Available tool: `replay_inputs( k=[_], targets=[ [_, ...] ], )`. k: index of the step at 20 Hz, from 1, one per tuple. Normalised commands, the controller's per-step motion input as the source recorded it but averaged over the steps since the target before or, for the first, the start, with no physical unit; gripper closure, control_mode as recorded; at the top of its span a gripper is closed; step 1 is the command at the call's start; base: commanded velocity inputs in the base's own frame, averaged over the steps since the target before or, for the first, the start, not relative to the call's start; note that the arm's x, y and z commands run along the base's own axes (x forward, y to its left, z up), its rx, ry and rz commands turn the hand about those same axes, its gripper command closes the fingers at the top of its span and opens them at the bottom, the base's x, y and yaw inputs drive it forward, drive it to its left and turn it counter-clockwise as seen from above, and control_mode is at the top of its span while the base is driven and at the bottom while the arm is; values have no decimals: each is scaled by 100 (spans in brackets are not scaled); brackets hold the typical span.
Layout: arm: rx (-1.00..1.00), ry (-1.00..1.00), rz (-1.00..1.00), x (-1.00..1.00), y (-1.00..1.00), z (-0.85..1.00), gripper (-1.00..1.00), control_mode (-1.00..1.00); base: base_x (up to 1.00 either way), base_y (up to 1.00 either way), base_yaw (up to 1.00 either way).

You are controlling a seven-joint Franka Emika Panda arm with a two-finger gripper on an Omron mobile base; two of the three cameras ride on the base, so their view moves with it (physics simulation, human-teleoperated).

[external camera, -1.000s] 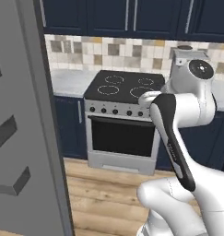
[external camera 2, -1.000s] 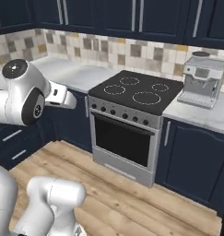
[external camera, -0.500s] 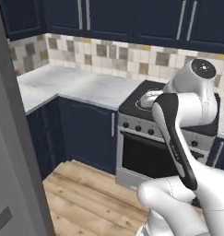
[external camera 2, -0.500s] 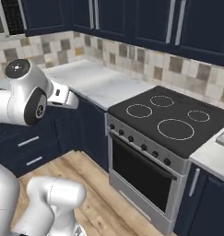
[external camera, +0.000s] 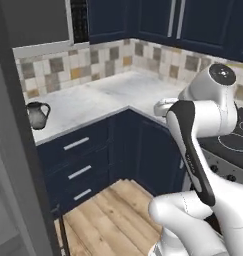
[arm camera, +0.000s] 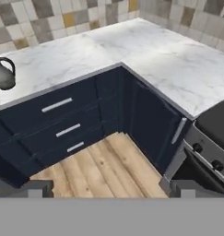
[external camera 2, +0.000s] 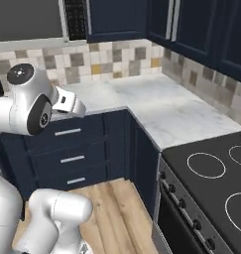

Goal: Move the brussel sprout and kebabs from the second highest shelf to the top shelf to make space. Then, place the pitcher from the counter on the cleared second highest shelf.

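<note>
Pitcher on the far left of the counter; gripper open and empty. Risk, as judged: the folded arm clipping the counter edge while turning.

Dark grey pitcher — upright on the marble counter; handle visible.

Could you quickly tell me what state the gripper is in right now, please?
Gripper: open and empty; its two dark finger tips stand wide apart in the hand view, nothing between them.
</note>
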Motion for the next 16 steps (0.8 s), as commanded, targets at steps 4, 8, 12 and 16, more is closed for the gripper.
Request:
replay_inputs(
  k=[4,8,12,16],
  targets=[
    [0,0,0,0,0,0,-100,100,91,0,66],
    [0,0,0,0,0,0,-100,100,93,0,64],
    [0,0,0,0,0,0,-100,100,89,-6,61],
    [0,0,0,0,0,0,-100,100,73,-23,58]
  ],
)
